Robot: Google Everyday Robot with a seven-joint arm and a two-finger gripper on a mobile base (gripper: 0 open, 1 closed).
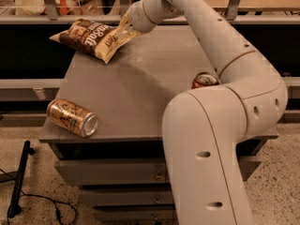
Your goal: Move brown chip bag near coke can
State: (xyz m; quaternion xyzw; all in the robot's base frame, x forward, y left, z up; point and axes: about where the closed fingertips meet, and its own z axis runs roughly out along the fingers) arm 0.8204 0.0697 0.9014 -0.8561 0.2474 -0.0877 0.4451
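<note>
End effector [124,28] at far-left corner of counter [140,93], at cream end of brown chip bag [91,37], pads opening at crinkled edge. Bag tilted, dark brown end with white script toward the left, that end poking past the counter's back-left corner; shadow on the surface just beneath its near edge. Hard to tell whether resting on the counter or raised just clear of it.

Coke can [205,80] well apart from the bag, over at the right side of the counter — only silver top and a sliver of red visible, remainder hidden behind the white arm [211,36]. Upright, as far as can be seen.

Gold-tan can [72,117] with dark scribbled markings on its side at front-left corner, silver end facing front-right, close to the edge. Far from both bag and coke can.

Arm reaching from lower right, up over the coke can, then back-left to the bag. Drawers [117,172] under the counter; black cable [42,200] on speckled floor at lower left.
</note>
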